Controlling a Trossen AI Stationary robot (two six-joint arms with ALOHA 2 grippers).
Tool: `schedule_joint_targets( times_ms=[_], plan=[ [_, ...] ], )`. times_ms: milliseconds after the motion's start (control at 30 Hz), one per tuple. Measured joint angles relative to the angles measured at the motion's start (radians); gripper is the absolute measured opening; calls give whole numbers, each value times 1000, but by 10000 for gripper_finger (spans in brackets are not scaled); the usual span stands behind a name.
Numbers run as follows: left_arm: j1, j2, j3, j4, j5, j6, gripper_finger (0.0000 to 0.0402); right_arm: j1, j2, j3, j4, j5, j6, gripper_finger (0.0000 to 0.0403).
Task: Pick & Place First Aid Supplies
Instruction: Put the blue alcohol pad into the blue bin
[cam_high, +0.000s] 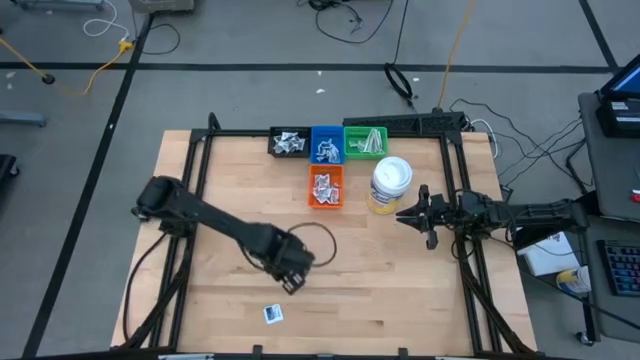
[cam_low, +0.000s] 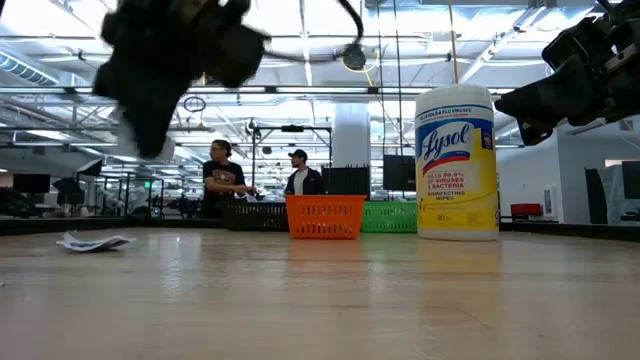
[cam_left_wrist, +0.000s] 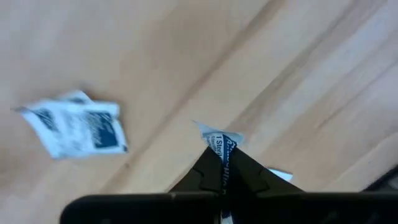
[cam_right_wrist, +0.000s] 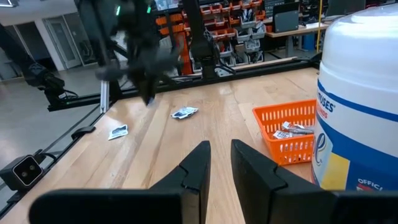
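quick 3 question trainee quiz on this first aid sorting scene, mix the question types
1. True or false: the left hand is shut on a packet.
2. Which basket stands nearest the wipes canister? A black B blue C orange
3. Fill in: one loose packet lies on the ___ near the left hand.

Key: 1 true. 2 C. 3 table.

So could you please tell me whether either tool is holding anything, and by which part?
The left tool is shut on a white packet, pinching its lower edge. The right tool holds nothing.
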Motion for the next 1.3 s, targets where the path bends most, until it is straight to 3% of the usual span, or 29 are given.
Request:
schedule_joint_targets(
  times_ms=[367, 533, 933, 1300],
  plan=[
    [129, -223, 3, -119, 5, 193, 6, 0, 0, 0, 0, 0, 0, 59],
    [310, -233, 2, -237, 20, 243, 4, 0, 0, 0, 0, 0, 0, 59],
    [779, -234, 2, -329, 17, 646, 3, 0, 0, 0, 0, 0, 0, 59],
    [972, -193, 23, -232, 2, 823, 2, 0, 0, 0, 0, 0, 0, 59]
  ],
)
